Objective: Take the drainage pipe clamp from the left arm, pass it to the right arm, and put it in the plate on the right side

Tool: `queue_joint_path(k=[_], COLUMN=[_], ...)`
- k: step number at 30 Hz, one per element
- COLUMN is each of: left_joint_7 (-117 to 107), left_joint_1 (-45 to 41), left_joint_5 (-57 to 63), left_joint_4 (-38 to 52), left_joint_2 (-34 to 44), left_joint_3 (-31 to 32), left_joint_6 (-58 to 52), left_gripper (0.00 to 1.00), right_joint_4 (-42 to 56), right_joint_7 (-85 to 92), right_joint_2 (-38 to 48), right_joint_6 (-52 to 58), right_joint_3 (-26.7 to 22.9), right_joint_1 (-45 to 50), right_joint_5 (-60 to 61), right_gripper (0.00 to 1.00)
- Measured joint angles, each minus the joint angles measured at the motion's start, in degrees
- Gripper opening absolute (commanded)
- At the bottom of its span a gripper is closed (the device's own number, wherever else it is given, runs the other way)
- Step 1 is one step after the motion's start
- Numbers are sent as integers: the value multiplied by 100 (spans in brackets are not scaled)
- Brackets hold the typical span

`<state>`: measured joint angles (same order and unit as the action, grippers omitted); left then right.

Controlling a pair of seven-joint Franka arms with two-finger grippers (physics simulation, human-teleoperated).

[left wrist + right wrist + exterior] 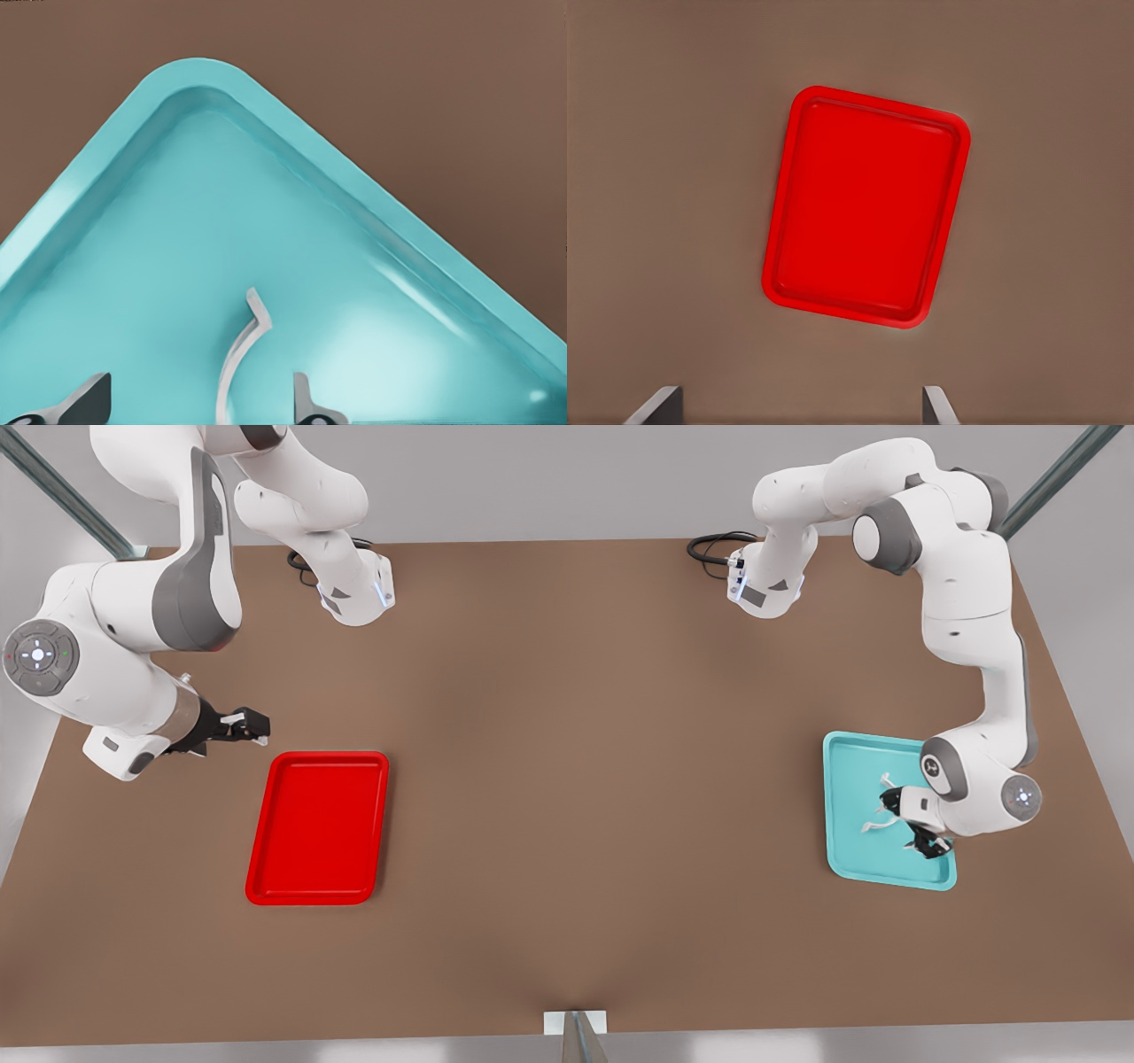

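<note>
1. Brown table fills the frame under a grey wall, with two arm bases at the upper edge.
2. At the front view's right, the left end effector is down inside the teal tray, fingers spread either side of the clamp, which lies on the tray floor; no grip yet, I'd say.
3. The clamp sits between the fingertips, ready for closing.
4. At middle left, the right end effector waits open and empty above the table beside the plate, which is bare.
5. Nothing lies between the trays to block a handover.
</note>
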<state>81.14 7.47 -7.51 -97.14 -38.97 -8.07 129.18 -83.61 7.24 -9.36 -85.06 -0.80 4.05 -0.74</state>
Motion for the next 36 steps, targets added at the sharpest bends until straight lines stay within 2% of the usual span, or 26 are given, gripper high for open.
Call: queue_joint_path(k=[8,10,11,13,18,19,20,21,23,31,34,36], left_joint_7=[1163,1369,1456,1608,1897,1940,1981,2019,2082,2048,1309,599], left_joint_1=[48,71,75,79,59,53,48,46,39,3,-594,-1286], left_joint_5=[-36,-57,-63,-72,-80,-81,-82,-83,-72,-31,217,383], left_joint_4=[-558,-670,-756,-844,-884,-885,-882,-880,-864,-850,-842,-673], left_joint_2=[-8,12,67,113,109,109,110,111,122,390,1254,1441], left_joint_3=[-1,-11,-18,-25,-19,-19,-19,-18,-18,-18,-20,-16], left_joint_6=[944,1147,1212,1309,1323,1297,1270,1246,1167,841,317,-17], left_gripper=[100,78,74,70,70,66,47,34,21,21,21,21], right_joint_4=[-8,-9,-9,-9,-9,-6,-5,-5,-1,0,6,8], right_joint_7=[18,21,23,25,31,32,33,34,36,41,42,43], right_joint_2=[-16,-23,-26,-33,-47,-56,-61,-62,-63,-72,-72,-72], right_joint_6=[5,5,5,6,7,8,9,10,13,16,15,14], right_joint_3=[-2,-2,-2,-2,-6,-4,-2,0,1,1,1,1], right_joint_1=[-2,-2,-1,0,-1,-3,-3,-2,0,-1,-1,-1], right_joint_5=[1,1,1,1,-9,-12,-15,-17,-19,-25,-25,-21], right_gripper=[100,100,100,100,100,100,100,100,100,100,100,100])
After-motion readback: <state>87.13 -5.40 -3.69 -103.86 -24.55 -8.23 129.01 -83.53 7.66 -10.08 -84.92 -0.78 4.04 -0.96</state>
